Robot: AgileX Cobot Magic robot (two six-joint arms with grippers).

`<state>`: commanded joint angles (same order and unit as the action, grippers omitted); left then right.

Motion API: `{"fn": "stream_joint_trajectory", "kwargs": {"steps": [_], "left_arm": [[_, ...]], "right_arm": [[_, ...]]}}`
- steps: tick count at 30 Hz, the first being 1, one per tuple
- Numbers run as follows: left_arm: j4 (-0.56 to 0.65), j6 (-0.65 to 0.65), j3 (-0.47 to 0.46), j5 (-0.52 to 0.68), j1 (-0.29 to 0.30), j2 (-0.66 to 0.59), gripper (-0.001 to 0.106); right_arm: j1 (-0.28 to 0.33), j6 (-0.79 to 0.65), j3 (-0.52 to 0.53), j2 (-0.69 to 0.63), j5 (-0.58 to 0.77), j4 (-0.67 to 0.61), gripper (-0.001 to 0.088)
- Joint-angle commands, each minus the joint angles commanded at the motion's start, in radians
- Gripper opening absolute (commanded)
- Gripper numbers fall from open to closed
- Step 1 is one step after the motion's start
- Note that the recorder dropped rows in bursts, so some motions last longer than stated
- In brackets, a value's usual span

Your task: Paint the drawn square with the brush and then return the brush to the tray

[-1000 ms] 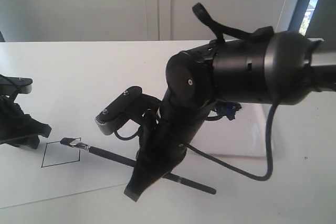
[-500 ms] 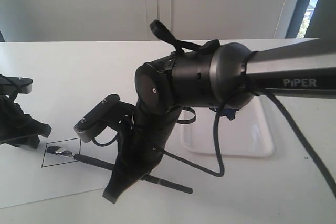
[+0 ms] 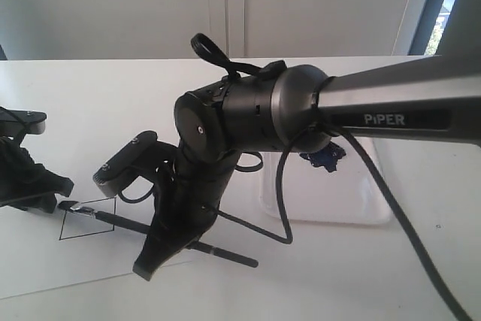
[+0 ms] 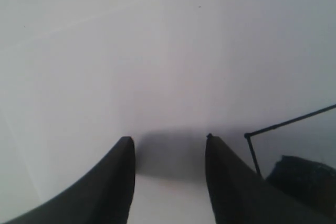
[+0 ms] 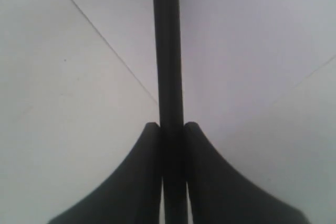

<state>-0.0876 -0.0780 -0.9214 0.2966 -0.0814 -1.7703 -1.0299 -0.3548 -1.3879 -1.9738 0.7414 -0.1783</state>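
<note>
Across the white table in the exterior view, the right arm reached over the middle to the sheet of paper on the left. Its right gripper pointed down and held the brush partway along the black handle. The brush lay slanted and low over the paper. Its silver ferrule sat inside the upper part of the drawn square, and its bristles were at the square's upper left corner, on or just past the thin outline. The square's inside looked white. Behind the arm, well apart from the square, the tray sat on the table, partly hidden by the arm and its cable.

The right wrist view gave what that camera could not. It showed the right gripper with both fingers pressed tight against the brush, whose handle ran straight out between them over white paper. Neither the bristles nor the square appeared there.

The left gripper showed only as a dark shape at the exterior view's left edge, just beside the square, and its jaws could not be read. The left wrist view settled that: the left gripper stood with its jaws apart over the white surface. One corner of the drawn square appeared close by, next to a blurred dark shape I could not identify.
</note>
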Motion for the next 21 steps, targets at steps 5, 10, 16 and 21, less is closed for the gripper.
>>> {"fn": "stream_joint_trajectory", "kwargs": {"steps": [5,10,16,21], "left_arm": [[0.000,0.000,0.000,0.000,0.000,0.000,0.048],[0.000,0.000,0.000,0.000,0.000,0.000,0.048],[0.000,0.000,0.000,0.000,0.000,0.000,0.048],[0.000,0.000,0.000,0.000,0.000,0.000,0.048]], "right_arm": [[-0.001,0.030,-0.013,-0.031,0.013,0.037,0.0000],[-0.001,0.044,-0.016,-0.031,0.005,0.048,0.0000],[-0.001,0.047,-0.016,-0.031,0.006,0.050,0.0000],[-0.001,0.048,-0.016,-0.031,0.024,0.050,0.0000]]}}
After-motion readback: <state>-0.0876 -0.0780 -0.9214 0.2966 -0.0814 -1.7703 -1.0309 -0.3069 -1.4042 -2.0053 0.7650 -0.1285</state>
